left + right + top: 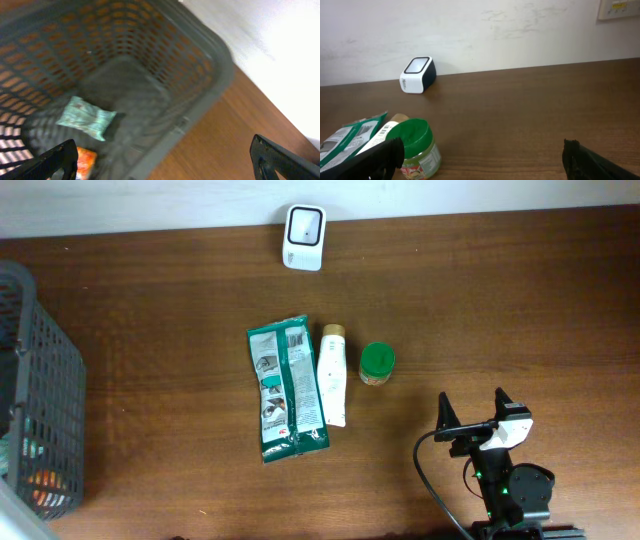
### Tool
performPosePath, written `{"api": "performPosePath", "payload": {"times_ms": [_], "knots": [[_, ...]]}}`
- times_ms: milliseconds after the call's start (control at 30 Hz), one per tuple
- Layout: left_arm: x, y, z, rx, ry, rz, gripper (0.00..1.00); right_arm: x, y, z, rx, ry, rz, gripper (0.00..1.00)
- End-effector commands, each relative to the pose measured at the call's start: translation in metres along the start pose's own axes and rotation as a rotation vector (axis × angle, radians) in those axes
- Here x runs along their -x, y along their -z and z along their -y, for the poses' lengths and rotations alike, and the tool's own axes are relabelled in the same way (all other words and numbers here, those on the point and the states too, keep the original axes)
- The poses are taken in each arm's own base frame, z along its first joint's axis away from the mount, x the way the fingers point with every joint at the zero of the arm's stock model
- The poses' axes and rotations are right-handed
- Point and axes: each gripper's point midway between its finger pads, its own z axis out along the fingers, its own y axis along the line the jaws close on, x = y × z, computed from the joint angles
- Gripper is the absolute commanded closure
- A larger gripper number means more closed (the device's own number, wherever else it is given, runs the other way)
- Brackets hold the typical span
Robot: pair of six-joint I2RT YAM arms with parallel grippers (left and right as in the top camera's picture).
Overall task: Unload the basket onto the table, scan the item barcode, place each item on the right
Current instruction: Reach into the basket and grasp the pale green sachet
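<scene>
Assessing progress from the remote station, I rate the task as not yet begun: no item is held, and no barcode is presented to the reader.

1. The table (150, 300) carries three candidate items in a loose group near its centre.
2. The basket (40, 380) stands at the left edge of the table. The left wrist view looks down into it and shows a pale packet (87, 119) and an orange packet (85, 160) on its floor.
3. The green pouch (287, 390) lies flat with its printed face up. I cannot make out a barcode on it at this resolution.
4. The white bottle (332, 375) lies on its side, touching the right edge of the pouch.
5. The right end effector (472, 405) is released, fingers spread wide, with nothing between them. It sits near the front right of the table, apart from the items and aimed towards them.
6. The left end effector (160, 162) is also released and empty, poised over the basket.
7. The green-lidded jar (377, 363) stands upright just right of the bottle and is the item nearest the right arm.
8. The scanner (304, 237) sits at the far edge of the table by the wall, well apart from the items.

Steps left, in my judgement: select one item, grasp it, carry it to the scanner and turn its barcode towards the window.
</scene>
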Motion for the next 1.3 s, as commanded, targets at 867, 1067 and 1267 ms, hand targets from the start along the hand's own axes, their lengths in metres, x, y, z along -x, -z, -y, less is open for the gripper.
{"api": "performPosePath", "payload": {"times_ms": [867,1067,1267], "knots": [[-0.123,-0.263,-0.126,0.276,-0.265,-0.451,0.21,-0.002,0.0,0.0,0.006,-0.008,-0.003,0.02],[-0.161,-0.275,-0.145,0.34,-0.308,-0.597,0.39,-0.002,0.0,0.0,0.006,-0.008,-0.003,0.02],[-0.188,-0.288,-0.153,0.349,-0.307,-0.682,0.43,-0.002,0.0,0.0,0.006,-0.008,-0.003,0.02]]}}
